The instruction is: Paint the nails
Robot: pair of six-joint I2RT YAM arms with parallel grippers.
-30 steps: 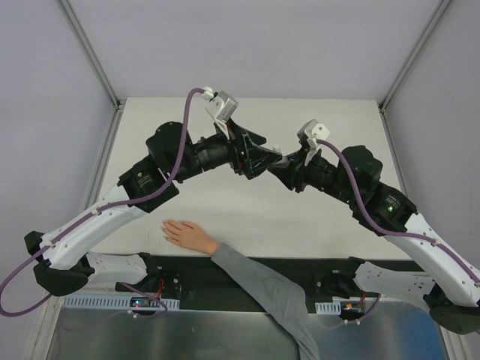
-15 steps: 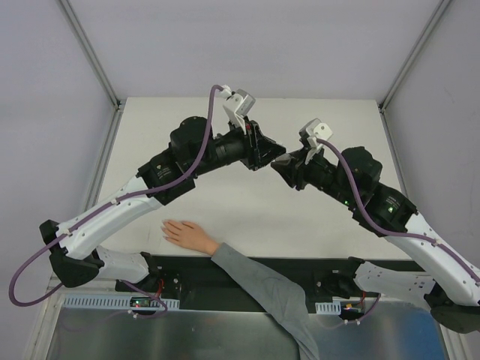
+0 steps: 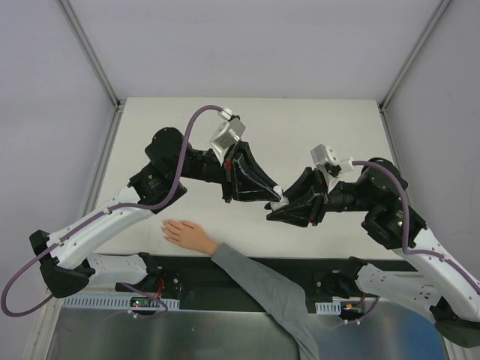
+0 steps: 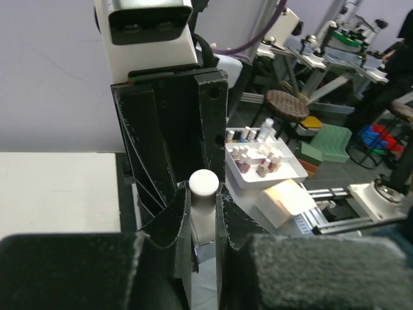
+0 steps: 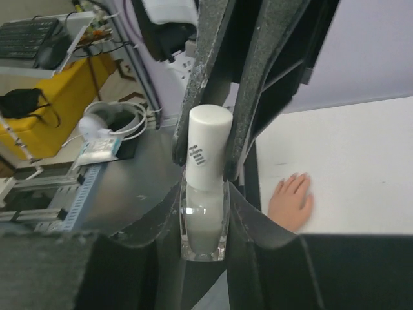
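White tabletop [image 3: 315, 127] spreads beneath. Right jaws pinch the slick glass body of a small bottle [image 5: 205, 213]; left jaws are shut on its cap [image 5: 209, 145]. Below and leftward of them the hand [image 3: 184, 233] lies flat. Its nails [image 5: 294, 177] look tiny and hard on soft skin, so I'd want light strokes, no gripping. The right wrist view shows bottle and hand together — from overhead the bottle is partly hidden.

The left claw [image 4: 205, 216] is clamping a white bottle cap [image 4: 204, 184]. Above the cap the right arm's wrist camera [image 4: 150, 32] is looming; right of the cap a tray of small bottles [image 4: 261, 161] is sitting.
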